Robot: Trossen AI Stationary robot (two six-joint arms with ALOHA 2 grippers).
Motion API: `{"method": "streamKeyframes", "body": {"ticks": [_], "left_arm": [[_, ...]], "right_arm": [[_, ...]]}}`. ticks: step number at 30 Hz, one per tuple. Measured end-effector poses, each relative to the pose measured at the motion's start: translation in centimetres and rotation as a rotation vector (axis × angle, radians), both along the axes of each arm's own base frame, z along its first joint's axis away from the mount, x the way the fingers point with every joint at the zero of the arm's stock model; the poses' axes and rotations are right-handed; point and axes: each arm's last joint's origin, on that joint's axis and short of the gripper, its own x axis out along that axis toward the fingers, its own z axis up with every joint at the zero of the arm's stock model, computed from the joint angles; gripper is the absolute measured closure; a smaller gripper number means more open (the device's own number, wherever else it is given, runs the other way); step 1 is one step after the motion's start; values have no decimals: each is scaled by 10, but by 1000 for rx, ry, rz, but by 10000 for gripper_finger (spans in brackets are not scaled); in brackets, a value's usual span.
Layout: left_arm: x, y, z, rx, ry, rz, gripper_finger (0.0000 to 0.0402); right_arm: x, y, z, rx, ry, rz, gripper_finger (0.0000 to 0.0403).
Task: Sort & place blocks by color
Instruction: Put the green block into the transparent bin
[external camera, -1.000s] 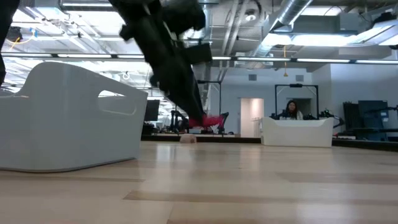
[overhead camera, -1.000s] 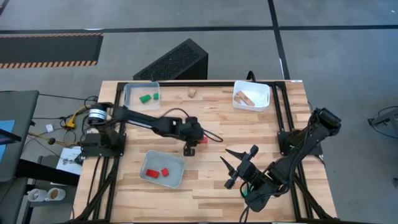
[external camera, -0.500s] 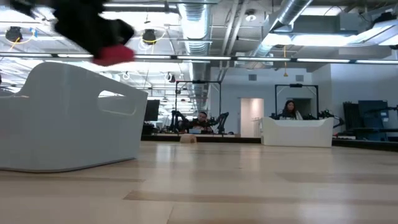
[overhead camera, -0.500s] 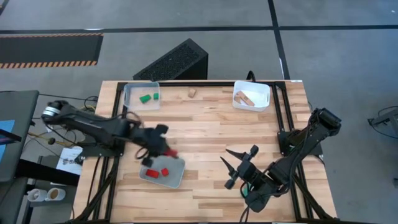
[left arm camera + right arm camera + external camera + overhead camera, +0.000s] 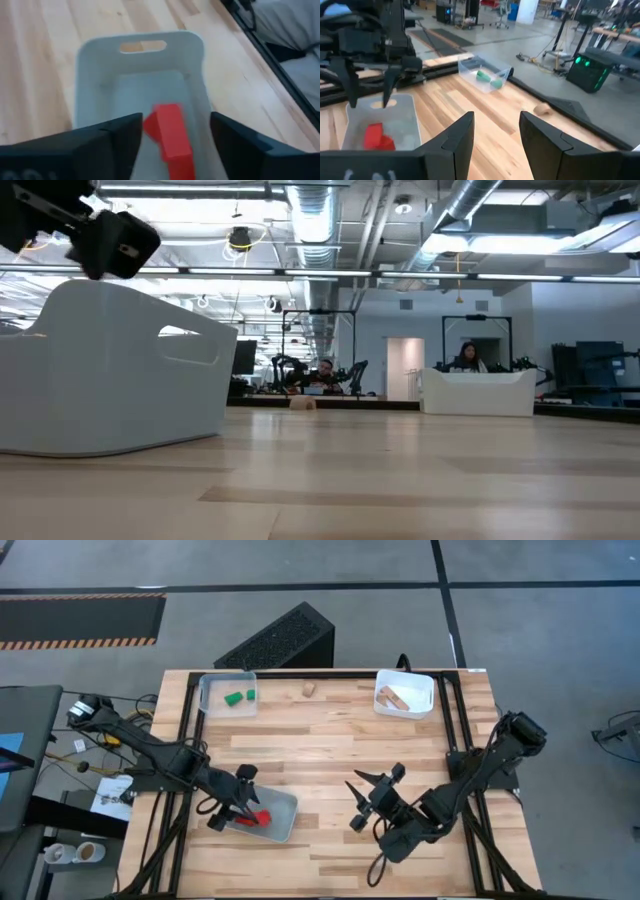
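Note:
My left gripper (image 5: 232, 802) hangs open over the translucent tray (image 5: 285, 808) near the table's near left corner. In the left wrist view a red block (image 5: 170, 135) lies in that tray (image 5: 90, 75), below and between the spread fingers, apart from them. The high view shows red blocks (image 5: 260, 817) on the tray floor. My right gripper (image 5: 356, 804) is open above bare table near the near edge, right of this tray. Green blocks (image 5: 236, 696) lie in the far-left tray (image 5: 210, 685). Plain wood bars (image 5: 395, 697) lie in the white far-right tray (image 5: 425, 690). One plain wood block (image 5: 310, 688) rests on the table between those trays.
A black slotted box (image 5: 280, 640) stands beyond the far edge. The black frame rails (image 5: 450, 720) run along the table's sides. The low view shows the near tray's wall (image 5: 110, 370) large on its left and people far off in the room.
My left gripper has swung from the table's middle toward the near left, carrying a red block, and is now over the near-left tray. It has let go, and the block now lies in the tray. My right gripper has shifted slightly toward the left.

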Motion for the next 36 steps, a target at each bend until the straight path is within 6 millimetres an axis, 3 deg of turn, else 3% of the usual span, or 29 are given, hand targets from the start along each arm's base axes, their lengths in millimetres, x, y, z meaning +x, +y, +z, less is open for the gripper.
{"method": "streamKeyframes", "body": {"ticks": [4, 8, 12, 15, 19, 24, 30, 36], "left_arm": [[2, 1, 2, 38, -47, 42, 132], [8, 3, 13, 83, -122, 94, 115], [12, 7, 28, 130, -262, 109, 122], [20, 8, 33, 51, -482, 73, 134], [22, 14, 21, -129, -699, -61, 151], [18, 33, 15, -216, -916, 36, 164], [16, 39, 17, -245, -977, 71, 166], [17, 39, 14, -230, -955, 65, 166]], "right_arm": [[5, -5, -1, 37, 20, 22, 223], [6, -5, -1, 70, 25, 40, 223], [5, -5, -3, 124, 19, 52, 223], [5, -4, -4, 181, 13, 74, 223], [7, -3, -5, 286, -9, 90, 223], [10, -5, -8, 495, 0, 139, 223], [2, 1, -14, 753, -17, 90, 223], [-11, 6, -46, 1096, 173, -166, 223]]}}
